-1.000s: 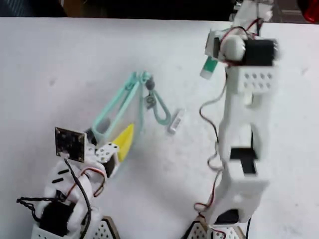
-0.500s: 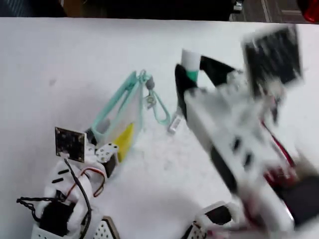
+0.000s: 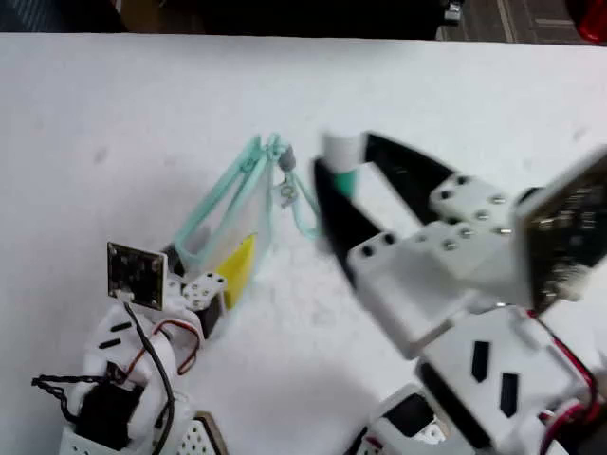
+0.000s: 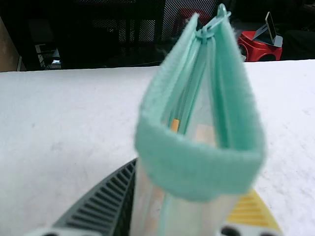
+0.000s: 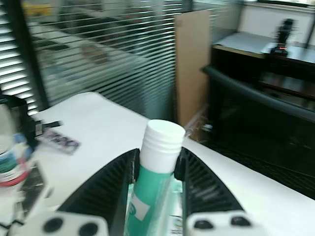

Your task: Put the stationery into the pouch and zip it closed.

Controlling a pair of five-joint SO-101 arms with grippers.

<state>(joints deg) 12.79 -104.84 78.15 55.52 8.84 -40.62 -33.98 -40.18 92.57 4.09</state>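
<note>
White bench (image 3: 95, 114) under both arms.
Right hand (image 3: 346, 166) (image 5: 156, 155): closed narrow around glue stick (image 3: 349, 180) (image 5: 152, 187), white cap out past black fingers (image 3: 332, 213); in high view just beside far end of pouch.
Pouch (image 3: 232, 213) (image 4: 197, 162): clear with teal edging, on bench, zip open, mouth spread wide.
Left hand (image 3: 204, 270) (image 4: 177, 216): gripping near end of pouch.
Inside pouch: small orange-yellow item (image 4: 173, 125), kind unclear.
</note>
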